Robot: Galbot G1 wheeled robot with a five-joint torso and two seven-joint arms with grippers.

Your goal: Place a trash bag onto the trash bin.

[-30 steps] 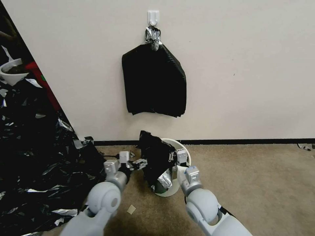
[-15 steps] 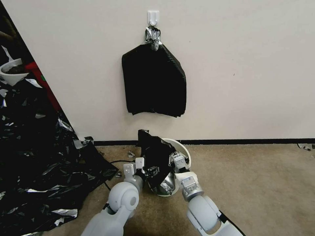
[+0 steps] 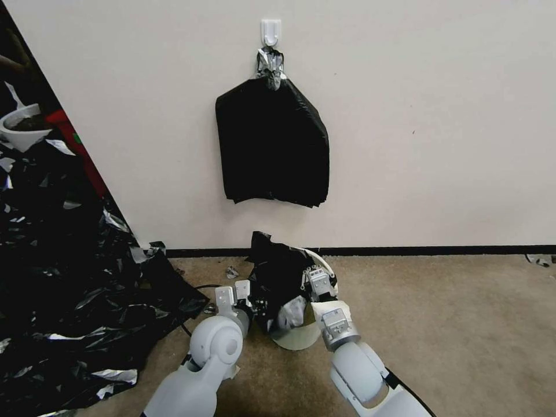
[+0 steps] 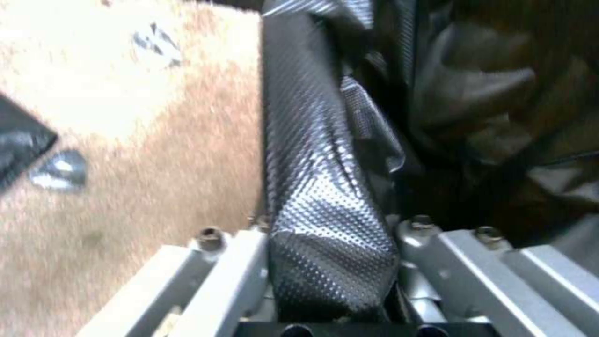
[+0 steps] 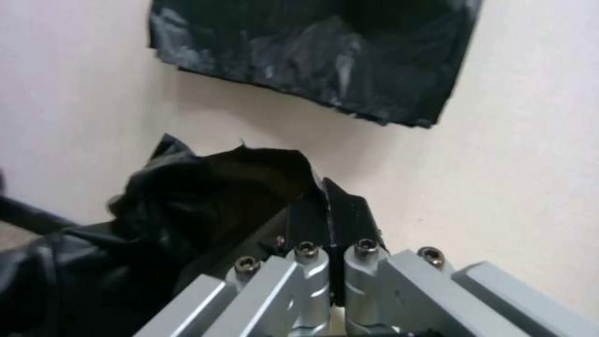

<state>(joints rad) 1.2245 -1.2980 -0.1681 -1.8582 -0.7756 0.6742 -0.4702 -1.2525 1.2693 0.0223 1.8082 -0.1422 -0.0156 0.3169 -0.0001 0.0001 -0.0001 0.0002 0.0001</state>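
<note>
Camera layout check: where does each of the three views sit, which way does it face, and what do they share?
Head view: on the head, facing forward and down at the cream-white round plastic trash bin by the wall; both arms show.
Left wrist view: on the left wrist, facing past the left gripper, closing on the glossy black plastic trash bag, toward tan carpet.
Right wrist view: on the right wrist, facing the wall past the right gripper, pinching the bag.
Shared: head and right wrist views both show the hanging stack of black bags.
</note>
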